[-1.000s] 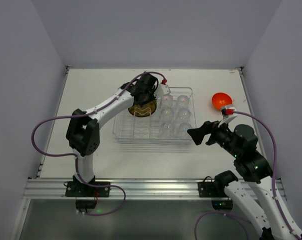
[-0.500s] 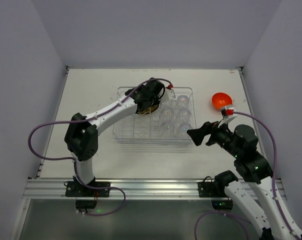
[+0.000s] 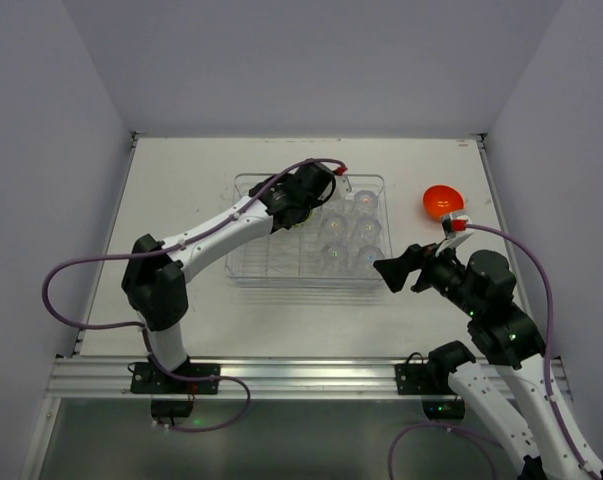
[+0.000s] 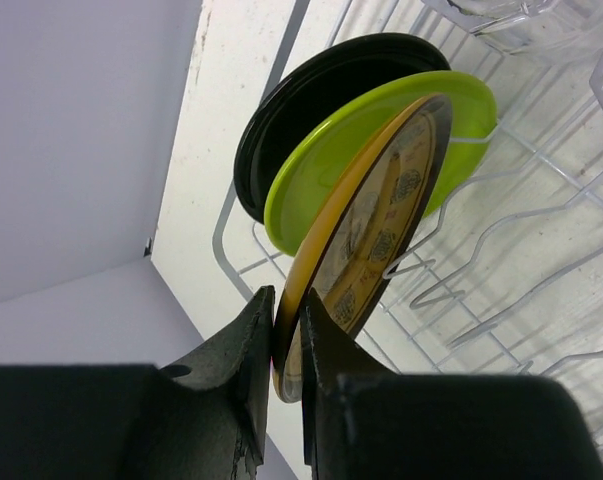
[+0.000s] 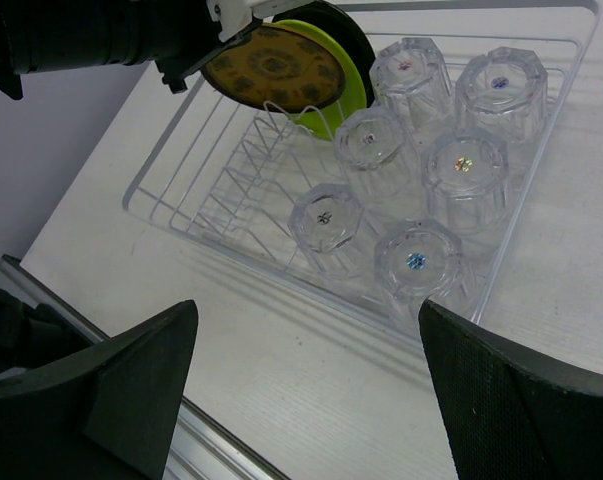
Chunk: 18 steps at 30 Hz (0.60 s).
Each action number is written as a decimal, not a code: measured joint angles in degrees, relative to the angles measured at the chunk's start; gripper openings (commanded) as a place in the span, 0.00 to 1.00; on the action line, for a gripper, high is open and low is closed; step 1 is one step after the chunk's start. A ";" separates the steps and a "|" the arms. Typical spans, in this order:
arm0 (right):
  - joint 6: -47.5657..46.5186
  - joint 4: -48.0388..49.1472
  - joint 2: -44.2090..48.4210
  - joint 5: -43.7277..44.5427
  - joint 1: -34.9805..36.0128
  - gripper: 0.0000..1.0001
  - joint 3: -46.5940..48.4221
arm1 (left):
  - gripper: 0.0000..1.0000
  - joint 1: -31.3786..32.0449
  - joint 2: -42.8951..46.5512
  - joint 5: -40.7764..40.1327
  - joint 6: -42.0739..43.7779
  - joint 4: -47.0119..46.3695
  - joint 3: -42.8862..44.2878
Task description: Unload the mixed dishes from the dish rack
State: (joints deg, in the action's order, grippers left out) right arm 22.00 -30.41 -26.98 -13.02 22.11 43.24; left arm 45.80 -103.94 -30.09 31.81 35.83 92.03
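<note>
Left gripper (image 4: 286, 325) is pinched narrow on the rim of the amber-yellow patterned plate (image 4: 376, 220). I see that plate being lifted tilted on edge out of the ribbed slots at the far left of the dish rack (image 3: 243, 262), with the lime-green plate (image 4: 381, 135) just behind it. To the right, six clear cups (image 5: 464, 168) fill the rack's right half in two rows. Right gripper (image 5: 306, 330) hangs wide, gripping nothing, just right of the rack's near right corner. Farther right, the orange bowl (image 3: 441, 202) sits on the table (image 3: 181, 180), outside the rack. From above, the left arm mostly hides both plates; only the wrist cameras show me the grip and the plate faces. White tabletop, plain pale walls (image 3: 41, 120) on three sides.
</note>
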 measured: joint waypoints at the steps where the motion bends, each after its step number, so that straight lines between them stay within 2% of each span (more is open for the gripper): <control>1: 0.00 0.04 0.00 0.02 0.00 0.93 0.00 | 0.00 0.33 0.33 -0.83 -0.44 0.13 0.00; 18: 3.19 4.70 -1.27 1.81 0.00 0.88 -2.82 | 0.00 2.99 8.13 -7.72 -8.98 1.92 0.87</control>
State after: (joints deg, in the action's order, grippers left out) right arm 25.19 -25.71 -28.25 -11.20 22.11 40.42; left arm 48.80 -95.81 -37.80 22.83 37.76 92.90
